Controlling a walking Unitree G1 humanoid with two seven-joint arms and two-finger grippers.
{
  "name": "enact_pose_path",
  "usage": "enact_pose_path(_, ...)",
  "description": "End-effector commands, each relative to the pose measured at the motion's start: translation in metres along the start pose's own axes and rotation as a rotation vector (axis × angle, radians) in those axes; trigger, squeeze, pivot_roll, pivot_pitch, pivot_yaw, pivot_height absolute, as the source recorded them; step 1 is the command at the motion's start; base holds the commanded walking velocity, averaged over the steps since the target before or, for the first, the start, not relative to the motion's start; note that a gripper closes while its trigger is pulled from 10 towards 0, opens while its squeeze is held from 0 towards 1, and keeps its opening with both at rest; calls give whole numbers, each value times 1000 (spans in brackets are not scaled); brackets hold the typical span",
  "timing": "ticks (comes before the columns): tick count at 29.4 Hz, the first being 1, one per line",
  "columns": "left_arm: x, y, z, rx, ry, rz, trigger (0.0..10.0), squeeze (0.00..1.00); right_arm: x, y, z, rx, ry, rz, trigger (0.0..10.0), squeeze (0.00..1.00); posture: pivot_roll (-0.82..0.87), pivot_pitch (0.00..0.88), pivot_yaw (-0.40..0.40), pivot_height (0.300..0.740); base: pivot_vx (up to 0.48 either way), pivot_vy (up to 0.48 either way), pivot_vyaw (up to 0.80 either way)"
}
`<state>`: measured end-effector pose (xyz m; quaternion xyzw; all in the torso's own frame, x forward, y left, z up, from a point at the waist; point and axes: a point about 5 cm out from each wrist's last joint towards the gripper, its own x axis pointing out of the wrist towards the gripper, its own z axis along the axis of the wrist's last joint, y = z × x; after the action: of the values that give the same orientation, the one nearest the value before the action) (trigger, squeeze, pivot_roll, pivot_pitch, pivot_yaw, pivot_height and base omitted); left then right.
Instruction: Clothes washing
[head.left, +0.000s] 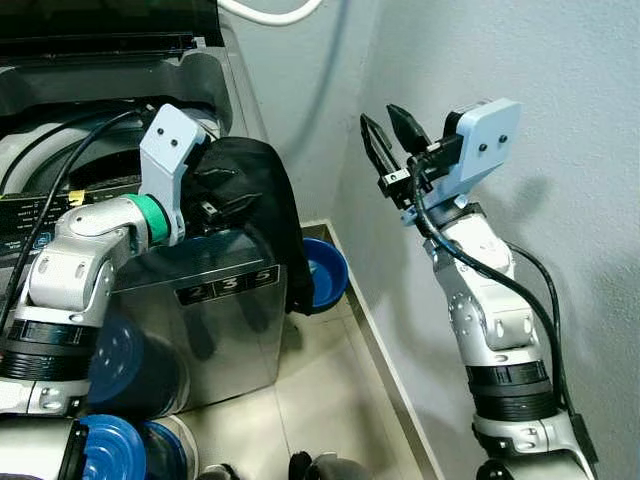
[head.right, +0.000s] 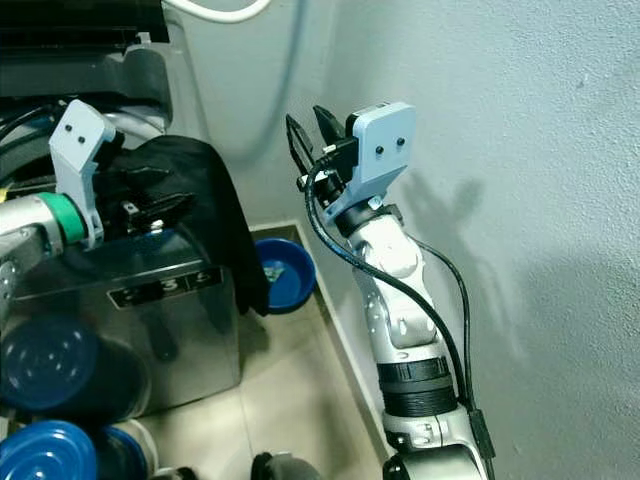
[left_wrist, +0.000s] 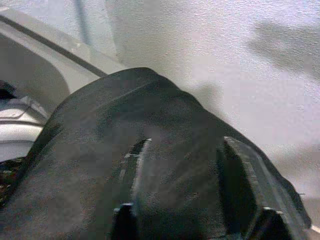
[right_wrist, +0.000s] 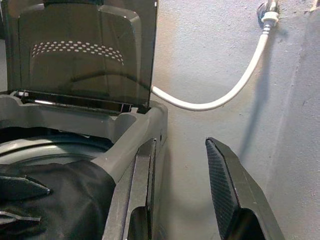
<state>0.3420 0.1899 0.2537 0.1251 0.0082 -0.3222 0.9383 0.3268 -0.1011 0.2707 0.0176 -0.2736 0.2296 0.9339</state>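
Note:
A black garment (head.left: 268, 205) is draped over the right front corner of the top-loading washing machine (head.left: 225, 335), hanging down its steel side. My left gripper (head.left: 217, 190) is pushed against the garment at the machine's rim. Its fingers are apart, and in the left wrist view the dark cloth (left_wrist: 165, 125) lies between and beyond them. My right gripper (head.left: 388, 135) is raised to the right of the machine near the wall, open and empty. The right wrist view shows the machine's lid (right_wrist: 85, 55) standing up and the garment (right_wrist: 70, 200) at the tub's edge.
A blue basin (head.left: 328, 272) sits on the tiled floor behind the machine's corner. Blue round containers (head.left: 112, 362) stand at the machine's front. A white hose (right_wrist: 215, 102) loops along the wall. The wall runs close on the right, leaving a narrow strip of floor.

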Motion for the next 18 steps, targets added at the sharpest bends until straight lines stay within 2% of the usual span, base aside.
enact_pose_path(1,-1,1,-15,-42,50,-9,0,0,-1,1,-1,-2,5,2,10000,0,24,107,-39,740,0,0,0)
enact_pose_path(13,-2,2,-13,-38,50,13,0,0,1,1,1,-4,0,2,10000,0,21,98,-39,740,0,0,0)
enact_pose_path(16,-2,6,-10,-3,41,54,0,0,0,1,1,-5,1,2,10000,0,19,94,-40,740,0,0,0)
enact_pose_path(18,-2,12,-3,58,16,115,0,0,0,1,1,-6,1,2,10000,0,19,92,-41,740,0,0,0)
